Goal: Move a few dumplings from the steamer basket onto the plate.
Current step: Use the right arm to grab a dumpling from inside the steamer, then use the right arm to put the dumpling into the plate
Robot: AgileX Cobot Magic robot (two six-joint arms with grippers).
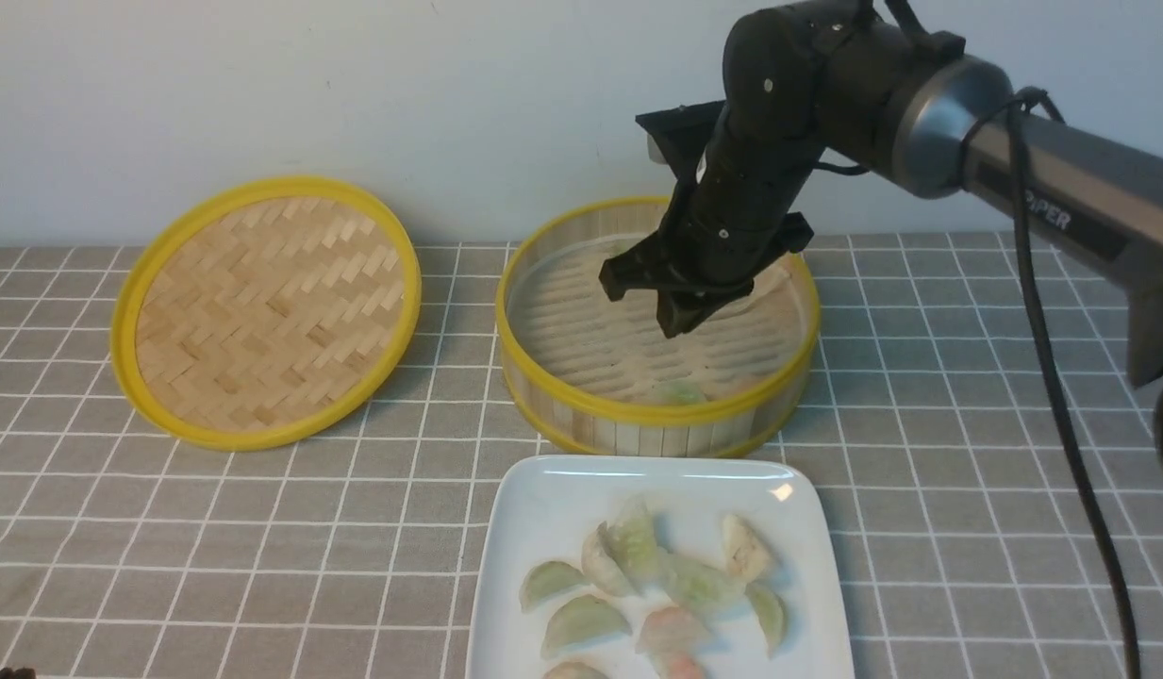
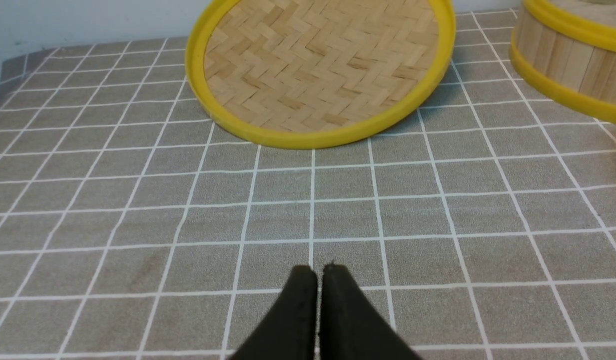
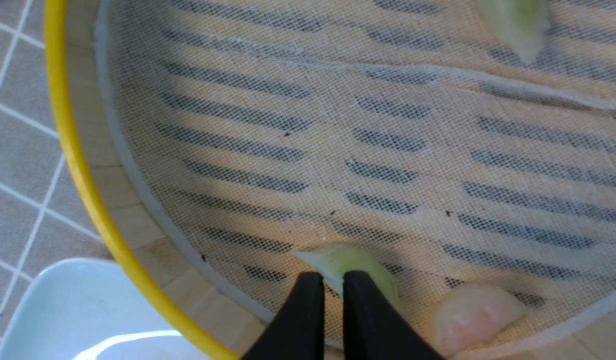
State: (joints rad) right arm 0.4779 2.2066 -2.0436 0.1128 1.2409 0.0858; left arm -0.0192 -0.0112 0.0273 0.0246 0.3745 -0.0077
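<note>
The right arm (image 1: 921,104) is the biggest thing in play. It reaches in from the right and hangs over the basket (image 1: 656,429). Its right gripper (image 3: 331,284) points down with the jaws drawn narrow, just a slim slit between them. From the front, nothing sits in that slit.

Straight below the tips lies a pale green dumpling (image 3: 357,261), flat on the mesh liner (image 3: 337,150) near the front wall. I'd call it light, soft and slick, with a thin skin that tears if it's squeezed hard. The plump middle looks the safest place to pinch, across the short width. The frilly edge would likely slip or rip. The jaws will need to spread before they drop, I reckon, and the mesh may cling.

Now the containers. The woven lid (image 1: 270,311) is off to the left, leaning against the back wall and well apart from the basket. The basket is nearly cleared out. The wrist view shows the green dumpling, a pinkish dumpling (image 3: 472,315) just beside it, and another green one (image 3: 512,20) across the floor. The white plate (image 1: 543,490) sits just in front of the basket and already carries a cluster of dumplings (image 1: 586,622), some touching and overlapping.

The left gripper (image 2: 317,280) is the smallest player. It is pressed closed and empty, low over bare cloth well short of the lid.
</note>
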